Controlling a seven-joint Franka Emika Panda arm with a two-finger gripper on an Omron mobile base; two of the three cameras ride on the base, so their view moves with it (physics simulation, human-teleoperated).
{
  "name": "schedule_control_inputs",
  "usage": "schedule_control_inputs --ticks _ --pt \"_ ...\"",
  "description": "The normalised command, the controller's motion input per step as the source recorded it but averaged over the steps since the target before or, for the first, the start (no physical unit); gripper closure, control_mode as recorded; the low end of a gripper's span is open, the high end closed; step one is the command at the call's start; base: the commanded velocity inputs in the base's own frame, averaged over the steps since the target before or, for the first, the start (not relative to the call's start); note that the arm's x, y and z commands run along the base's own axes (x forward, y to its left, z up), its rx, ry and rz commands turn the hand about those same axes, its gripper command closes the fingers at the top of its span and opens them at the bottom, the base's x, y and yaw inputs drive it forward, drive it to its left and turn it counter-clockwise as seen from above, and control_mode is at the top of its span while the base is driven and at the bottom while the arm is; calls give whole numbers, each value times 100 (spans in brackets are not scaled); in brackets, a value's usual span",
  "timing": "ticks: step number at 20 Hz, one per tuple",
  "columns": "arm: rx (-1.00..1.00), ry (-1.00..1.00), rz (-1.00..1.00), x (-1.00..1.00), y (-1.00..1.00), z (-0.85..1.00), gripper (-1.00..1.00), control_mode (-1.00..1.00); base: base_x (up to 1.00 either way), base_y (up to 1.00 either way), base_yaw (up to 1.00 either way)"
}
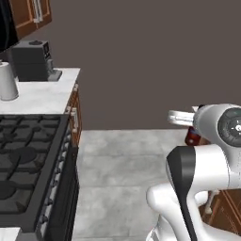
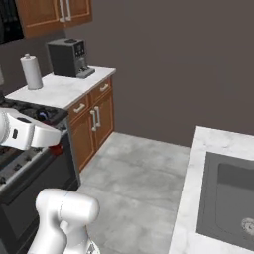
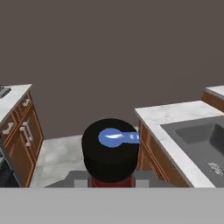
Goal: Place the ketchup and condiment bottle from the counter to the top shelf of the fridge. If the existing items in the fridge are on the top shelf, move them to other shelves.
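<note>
The claw point(image 3: 109, 181) is clamped on the condiment bottle point(image 3: 110, 151), whose black cap sits right before the hand camera, carried in mid-air over the floor between the stove and the sink surface point(image 3: 175, 114). This looks like the carry step. Next, the fridge must come into sight, then the bottle goes up onto its top shelf.

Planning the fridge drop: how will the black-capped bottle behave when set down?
The condiment bottle looks rigid, so the shut end effector should hold it without deforming it. Its black cap is small and no wider than the body, so it should not be top-heavy. Being round, it would probably roll if it falls.
</note>
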Motion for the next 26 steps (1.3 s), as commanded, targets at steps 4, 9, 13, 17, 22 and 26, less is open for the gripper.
schedule_control_inputs --ticks 4,9,13,17,22,26 --pt "0 0 0 0 0 0 100 100 100 0 -10" --pt "0 0 0 0 0 0 100 100 100 -6 -3" --pt "0 0 0 0 0 0 100 100 100 -14 -5" --pt "0 0 0 0 0 0 100 100 100 -11 -8" --pt "0 0 0 0 0 0 100 100 100 -8 -18" --pt "0 0 0 0 0 0 100 100 100 -2 -32"
